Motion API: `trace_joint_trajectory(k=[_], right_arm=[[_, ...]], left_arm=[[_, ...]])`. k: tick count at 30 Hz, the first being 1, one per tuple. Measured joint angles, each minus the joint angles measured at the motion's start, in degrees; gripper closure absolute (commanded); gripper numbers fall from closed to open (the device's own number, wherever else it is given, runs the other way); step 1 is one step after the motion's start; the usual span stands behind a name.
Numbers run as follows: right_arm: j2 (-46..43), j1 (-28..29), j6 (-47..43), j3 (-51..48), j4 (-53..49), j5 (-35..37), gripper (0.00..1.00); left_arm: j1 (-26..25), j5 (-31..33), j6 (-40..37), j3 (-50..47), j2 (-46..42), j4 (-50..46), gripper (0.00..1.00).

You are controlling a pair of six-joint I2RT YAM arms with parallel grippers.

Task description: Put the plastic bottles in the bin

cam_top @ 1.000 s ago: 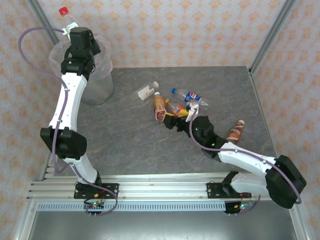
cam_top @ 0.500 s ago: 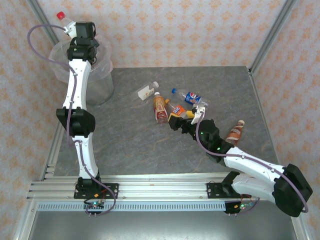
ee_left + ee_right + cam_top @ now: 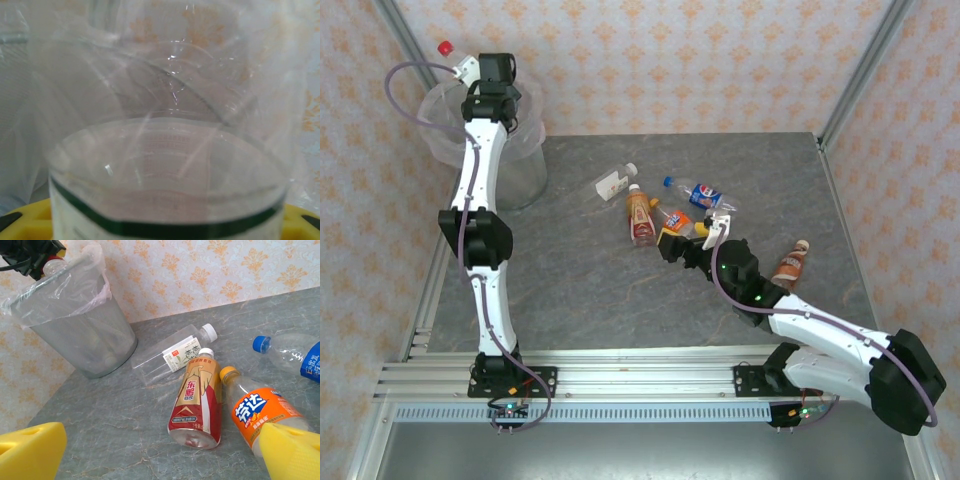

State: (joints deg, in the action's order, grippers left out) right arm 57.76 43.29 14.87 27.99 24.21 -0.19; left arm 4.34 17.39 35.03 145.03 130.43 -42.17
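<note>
My left gripper (image 3: 470, 66) is opening around a clear bottle with a red cap (image 3: 446, 47), held above the far rim of the bin (image 3: 520, 150). In the left wrist view this bottle (image 3: 165, 165), with a green band on its label, sits between the yellow pads (image 3: 22, 220). My right gripper (image 3: 688, 233) stands open well above the table. Between its yellow fingers (image 3: 30, 450) lie a red-and-gold bottle (image 3: 197, 400) and an orange-labelled bottle (image 3: 260, 415).
On the table also lie a clear bottle with a white label (image 3: 616, 182), a blue-capped bottle (image 3: 705, 193) and a brown bottle (image 3: 790, 265) to the right. The bin (image 3: 75, 325) stands at the back left corner by the wall. Metal frame posts (image 3: 860, 70) edge the table.
The left arm has carried the red-capped bottle lower over the bin. The right gripper has shifted slightly to the right and stayed open.
</note>
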Motion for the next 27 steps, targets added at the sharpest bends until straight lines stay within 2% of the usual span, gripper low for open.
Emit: trace_joint_trajectory(k=[6, 13, 22, 27], right_arm=[[0.09, 0.0, 0.0, 0.0, -0.57, -0.02, 0.01], [0.13, 0.0, 0.04, 0.02, -1.03, -0.02, 0.01], [0.13, 0.0, 0.04, 0.0, -1.07, 0.48, 0.01], [-0.52, 0.0, 0.13, 0.02, -2.34, 1.73, 0.01]], left_arm=[[0.0, -0.24, 1.92, 0.0, 1.22, -0.76, 0.38], [0.0, -0.63, 3.58, 0.0, 1.25, -1.25, 0.2], [0.0, -0.74, 3.5, 0.0, 1.22, -1.57, 0.14], [0.0, -3.67, 2.54, 0.0, 1.22, -1.66, 0.09]])
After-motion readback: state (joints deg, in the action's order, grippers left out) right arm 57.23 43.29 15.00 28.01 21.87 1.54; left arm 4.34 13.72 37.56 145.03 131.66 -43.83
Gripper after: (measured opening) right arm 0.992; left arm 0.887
